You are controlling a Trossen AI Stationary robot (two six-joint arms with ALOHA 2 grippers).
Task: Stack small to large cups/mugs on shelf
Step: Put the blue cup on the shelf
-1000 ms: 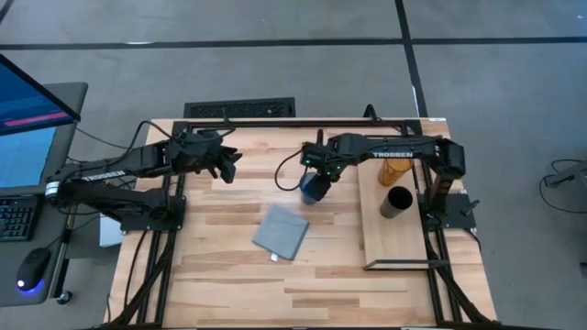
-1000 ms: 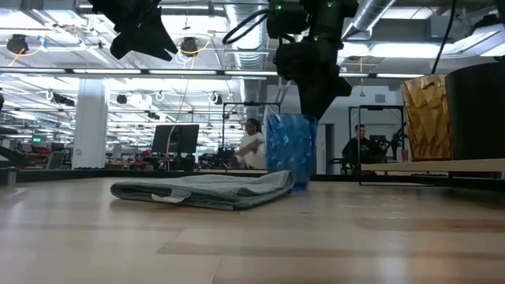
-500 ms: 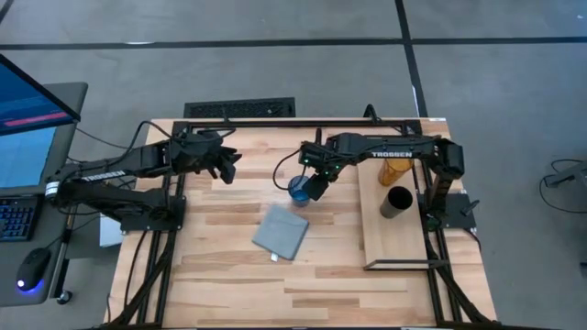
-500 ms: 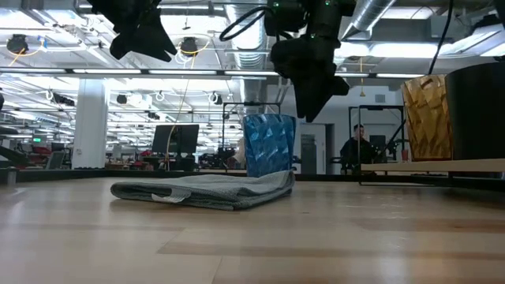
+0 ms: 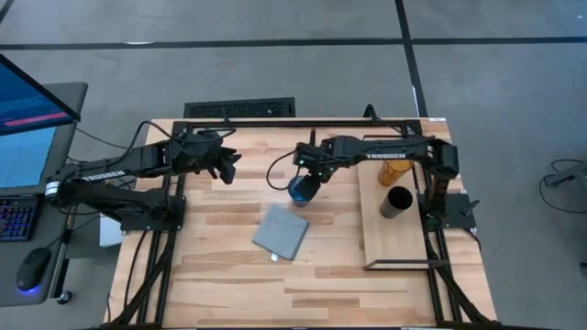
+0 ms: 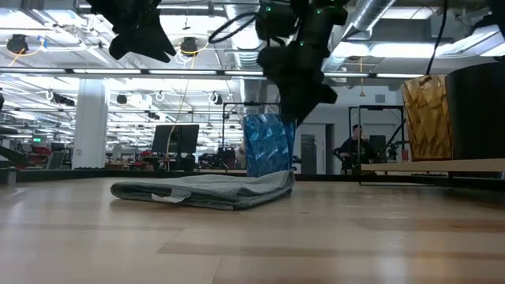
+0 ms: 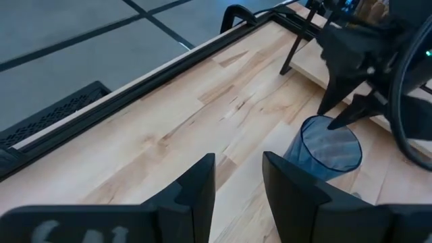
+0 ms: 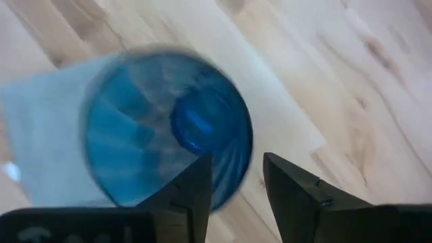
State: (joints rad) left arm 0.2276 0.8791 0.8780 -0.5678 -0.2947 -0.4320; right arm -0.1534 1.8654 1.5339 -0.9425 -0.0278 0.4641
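The short blue translucent cup (image 5: 301,190) stands upright on its base on the table, at the far edge of the grey-blue cloth (image 5: 281,232). My right gripper (image 8: 235,182) is open just above the cup's rim on its right side (image 6: 290,118), with one finger over the mouth and one outside the wall. The amber tumbler (image 5: 394,168) and the black cup (image 5: 396,203) stand upright on the light wood shelf (image 5: 390,243) at the right. My left gripper (image 7: 237,182) is open and empty, raised over the table's far left (image 5: 225,167). My right gripper comes at the blue cup's rim (image 7: 332,123) from above, slanting down, with the wall between its open fingers. I cannot tell whether a fingertip touches the rim. The cup stands on the table.
The folded cloth lies at the table's middle, just near of the blue cup. The shelf with its black wire frame (image 5: 367,197) runs along the right edge. People and desks show in the room beyond the table in the low view.
The blue cup has gone toward the table's left, up to the cloth's far edge, and stays upright. My right gripper came off it and has then followed toward the left, over the cup's rim again.
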